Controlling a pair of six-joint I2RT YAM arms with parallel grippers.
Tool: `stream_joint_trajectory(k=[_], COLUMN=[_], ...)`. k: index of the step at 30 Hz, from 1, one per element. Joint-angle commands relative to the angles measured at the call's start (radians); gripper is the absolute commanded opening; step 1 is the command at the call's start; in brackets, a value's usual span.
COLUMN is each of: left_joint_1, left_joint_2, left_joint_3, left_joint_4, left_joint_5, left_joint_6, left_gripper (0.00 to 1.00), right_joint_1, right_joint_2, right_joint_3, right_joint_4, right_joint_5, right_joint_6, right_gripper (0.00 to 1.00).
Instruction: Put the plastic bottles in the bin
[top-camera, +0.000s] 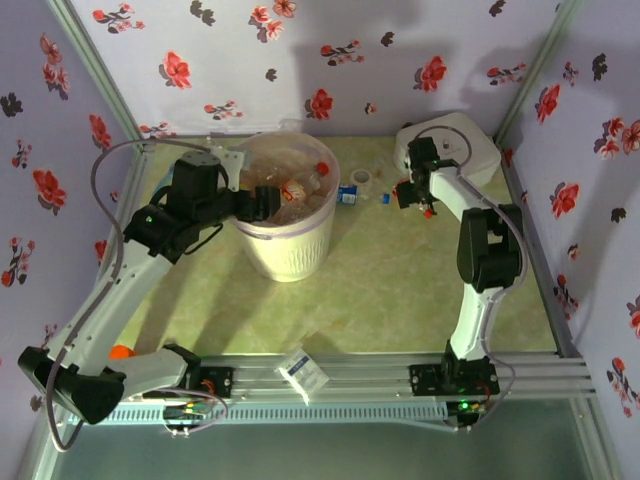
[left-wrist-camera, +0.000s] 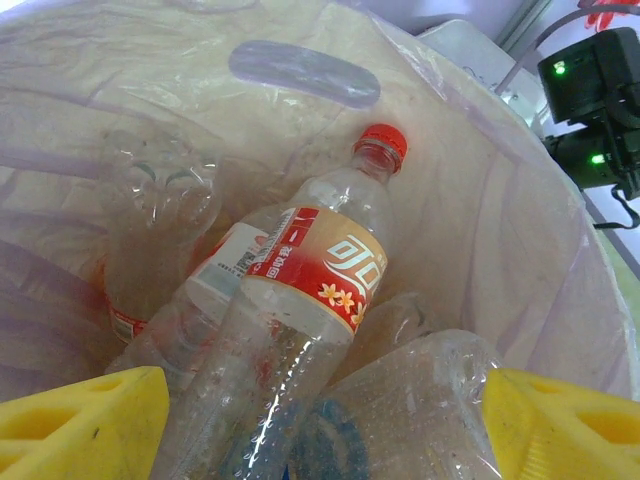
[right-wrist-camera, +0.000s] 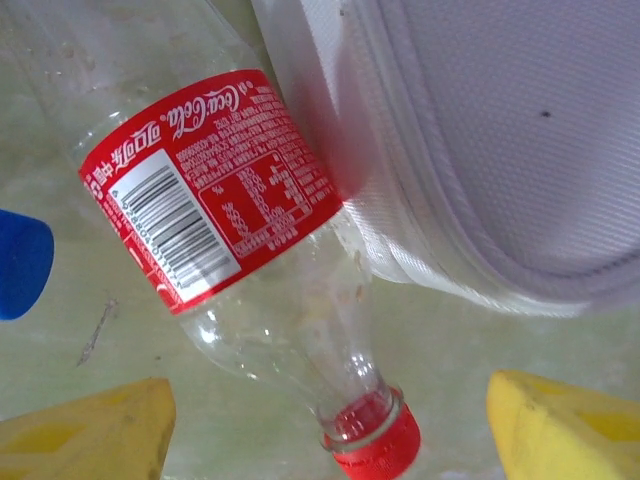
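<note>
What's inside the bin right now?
Piled in the bag-lined bin: a red-labelled bottle with a red cap on top, a blue-labelled bottle beside it, and another clear bottle at left. The pile covers the bin's bottom; anything beneath is hidden.

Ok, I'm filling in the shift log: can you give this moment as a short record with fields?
left claw: open, above the bin
in the bin: several plastic bottles
right claw: open, over a red-labelled bottle
that bottle: lying on the table beside the white box, not gripped
</note>
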Motion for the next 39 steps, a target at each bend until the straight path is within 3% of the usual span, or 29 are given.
stream_joint_trajectory(k=[1, 10, 22, 39], left_joint_1=[-0.006, -0.006, -0.006, -0.010], left_joint_2=[-0.024, -0.028, -0.005, 0.013], left_joint_3=[-0.008, -0.017, 0.003, 0.027], left_joint_4=[0.024, 0.030, 0.037, 0.033], left_joint_5=[0.017, 0.018, 0.020, 0.024], left_joint_6=[-0.016, -0.017, -0.020, -0.019], left_gripper=[0.82, 0.82, 0.83, 0.83], right_joint_1=[-0.017, -0.030, -0.036, -0.049], right_joint_2=[0.040, 0.068, -0.033, -0.104], right_joint_3=[0.033, 0.014, -0.093, -0.146], right_joint_4=[-0.019, 0.007, 0.049, 0.064], right_joint_5=[-0.024, -0.076, -0.107, -0.134], right_joint_6=[0.006, 0.015, 0.048, 0.077], right_gripper=[0.78, 0.73, 0.50, 0.38])
